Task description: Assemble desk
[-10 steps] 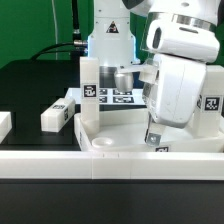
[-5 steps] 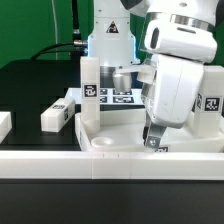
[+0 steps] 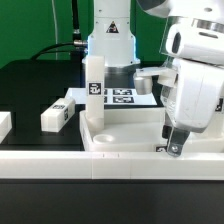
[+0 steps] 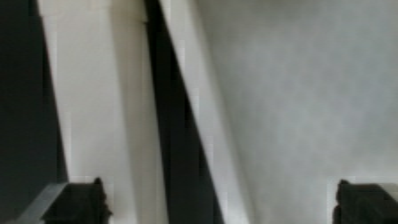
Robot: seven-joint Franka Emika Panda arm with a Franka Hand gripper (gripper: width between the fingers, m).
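Over the desk top's (image 3: 125, 128) right end in the exterior view, the end effector (image 3: 174, 146) hangs open and empty; its low fingers could clip the rim and shift the top, jarring the upright leg (image 3: 95, 88).

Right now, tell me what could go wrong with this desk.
1. The open gripper hangs low by the top; a sideways move may shove it.
2. The upright leg may not be fully seated, so a bump from the arm could tip it.
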